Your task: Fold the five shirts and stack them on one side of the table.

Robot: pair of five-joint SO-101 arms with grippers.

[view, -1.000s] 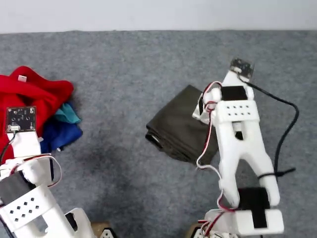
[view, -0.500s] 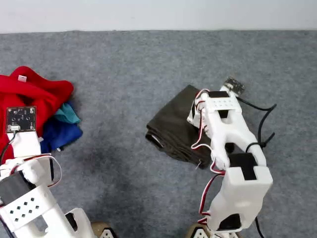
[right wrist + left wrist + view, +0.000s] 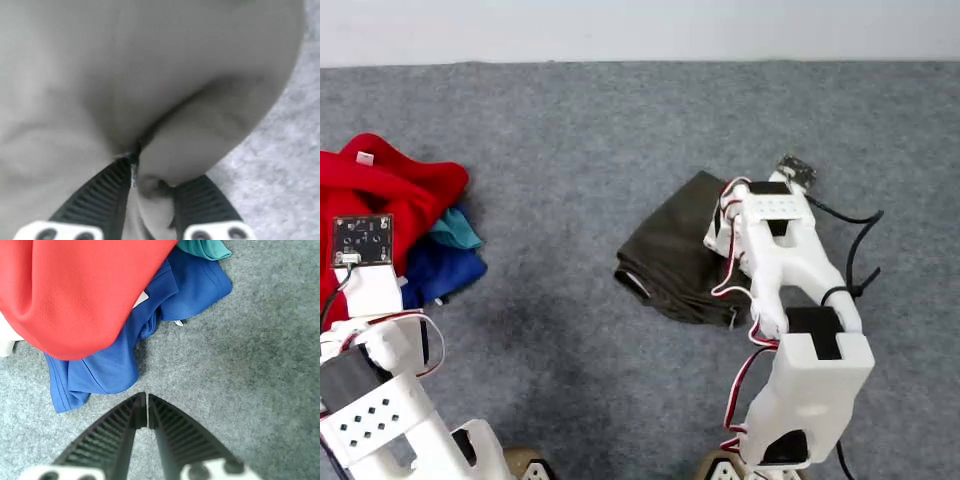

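Surface: grey felt table (image 3: 570, 140) — 1 folded olive shirt (image 3: 665, 260) right of centre, heap (image 3: 410, 220) at left.
Risk: right gripper (image 3: 152, 175) pinches 1 fold of the olive shirt; lifting by it could drag the folds open. Idle: left gripper (image 3: 146, 402) pressed together, empty, near blue shirt (image 3: 110, 360) — heaped with red shirt (image 3: 395, 185), teal shirt (image 3: 455, 230).

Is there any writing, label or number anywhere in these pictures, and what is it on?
Nothing here can be read.
The white tag on the red shirt: too small to read.
The white label beside the blue shirt: no print shows.
The circuit board on the left arm: markings too small.
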